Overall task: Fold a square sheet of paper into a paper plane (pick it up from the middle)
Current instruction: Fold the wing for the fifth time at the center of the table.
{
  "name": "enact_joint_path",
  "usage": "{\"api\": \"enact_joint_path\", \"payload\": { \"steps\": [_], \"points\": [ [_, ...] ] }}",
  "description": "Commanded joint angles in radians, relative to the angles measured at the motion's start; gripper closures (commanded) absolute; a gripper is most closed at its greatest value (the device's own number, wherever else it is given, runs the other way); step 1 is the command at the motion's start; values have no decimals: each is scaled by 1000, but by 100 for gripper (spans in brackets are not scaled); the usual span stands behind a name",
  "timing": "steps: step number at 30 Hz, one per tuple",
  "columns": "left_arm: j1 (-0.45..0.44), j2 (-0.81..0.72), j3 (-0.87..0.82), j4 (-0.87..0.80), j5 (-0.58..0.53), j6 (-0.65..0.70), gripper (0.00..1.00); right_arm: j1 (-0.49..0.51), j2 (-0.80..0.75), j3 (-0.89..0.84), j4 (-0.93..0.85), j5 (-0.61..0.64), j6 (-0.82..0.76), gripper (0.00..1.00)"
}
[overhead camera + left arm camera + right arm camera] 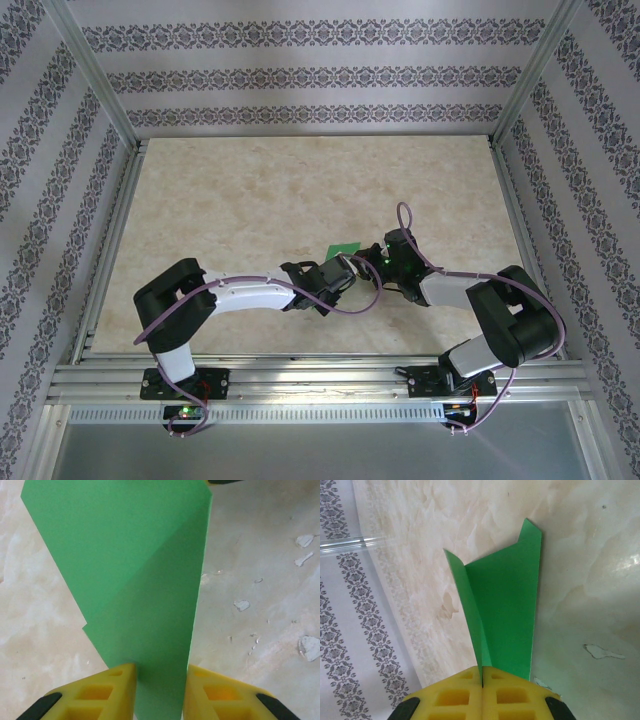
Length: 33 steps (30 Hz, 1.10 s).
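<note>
The square sheet of paper [343, 247] is bright green and folded into a narrow dart-like shape with a centre crease. It sits at the table's middle, where both grippers meet. My right gripper [482, 669] is shut, pinching a raised fold of the paper [510, 605] between its yellow fingers; one flap stands up and the other spreads to the right. My left gripper [160, 667] has its jaws apart, and the paper [140, 580] runs through the gap between its fingers [115, 685]. From above, the left gripper [345, 265] and the right gripper [372, 262] face each other closely.
The marble-patterned table [250, 200] is fenced by aluminium rails [110, 250] and patterned walls. White flecks [305, 647] mark the surface to the right of the paper. Purple cables [405, 225] loop over both arms.
</note>
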Motion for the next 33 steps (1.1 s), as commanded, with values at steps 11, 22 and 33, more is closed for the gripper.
{"api": "enact_joint_path", "payload": {
  "steps": [11, 22, 33],
  "points": [
    [-18, 11, 27, -47, -29, 24, 83, 7, -17, -4, 21, -7, 11, 97],
    [-17, 5, 16, -41, -24, -8, 98, -33, -115, 2, -157, 0, -121, 67],
    [31, -8, -5, 36, 135, -131, 100, -104, -416, -27, -486, 141, -309, 51]
  ]
}}
